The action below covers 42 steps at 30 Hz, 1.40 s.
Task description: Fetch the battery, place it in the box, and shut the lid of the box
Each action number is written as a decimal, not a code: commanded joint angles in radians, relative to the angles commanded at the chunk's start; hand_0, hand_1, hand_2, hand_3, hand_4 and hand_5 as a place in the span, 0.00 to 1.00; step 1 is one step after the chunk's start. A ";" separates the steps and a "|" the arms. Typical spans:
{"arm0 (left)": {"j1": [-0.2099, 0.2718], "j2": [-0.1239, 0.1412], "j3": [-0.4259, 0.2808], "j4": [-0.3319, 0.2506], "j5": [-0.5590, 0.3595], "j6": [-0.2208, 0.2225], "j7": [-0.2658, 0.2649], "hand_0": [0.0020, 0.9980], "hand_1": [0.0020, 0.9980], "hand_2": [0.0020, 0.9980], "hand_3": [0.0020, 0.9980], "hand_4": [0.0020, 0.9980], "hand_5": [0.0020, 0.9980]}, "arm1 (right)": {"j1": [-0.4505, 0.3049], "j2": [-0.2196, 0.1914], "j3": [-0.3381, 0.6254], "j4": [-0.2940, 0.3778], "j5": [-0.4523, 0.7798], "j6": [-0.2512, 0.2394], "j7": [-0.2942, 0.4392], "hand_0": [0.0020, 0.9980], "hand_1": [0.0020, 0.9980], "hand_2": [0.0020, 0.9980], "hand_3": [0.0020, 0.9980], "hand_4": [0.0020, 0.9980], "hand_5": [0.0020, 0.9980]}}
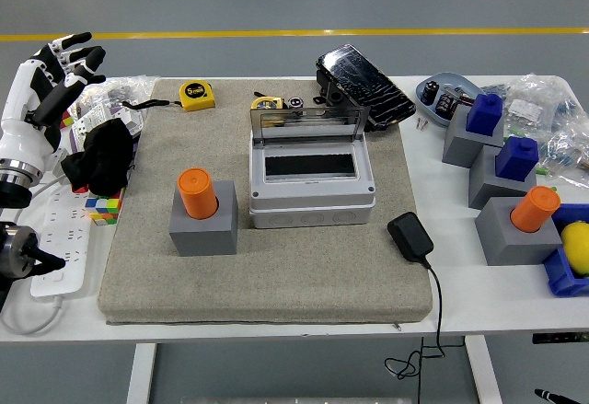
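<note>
The battery (197,192), an orange cylinder, stands upright in a grey block (202,223) on the left of the grey mat (276,275). The grey box (311,183) sits in the middle of the mat with its clear lid (308,120) raised at the back, and its inside looks empty. My left hand (57,71), white with spread fingers, hangs over the table's far left edge, well away from the battery, holding nothing. My right hand is out of view.
A second orange cylinder (535,209) and two blue pieces (485,113) stand in grey blocks at the right. A black adapter (410,236) lies right of the box. A yellow tape measure (196,95), black cloth (99,155) and power strip (63,238) lie on the left.
</note>
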 joint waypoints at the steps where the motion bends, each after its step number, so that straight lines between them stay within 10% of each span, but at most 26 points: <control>1: -0.001 0.000 -0.001 -0.001 0.001 0.000 0.000 0.57 0.74 0.72 0.74 1.00 0.50 | 0.000 0.000 -0.001 0.000 0.000 0.000 0.000 0.67 0.66 0.62 0.53 0.90 0.49; 42: -0.003 -0.001 -0.004 -0.008 0.018 -0.010 0.009 0.57 0.74 0.72 0.74 1.00 0.50 | -0.016 -0.004 0.058 0.016 -0.053 -0.001 0.001 0.67 0.66 0.62 0.53 0.90 0.49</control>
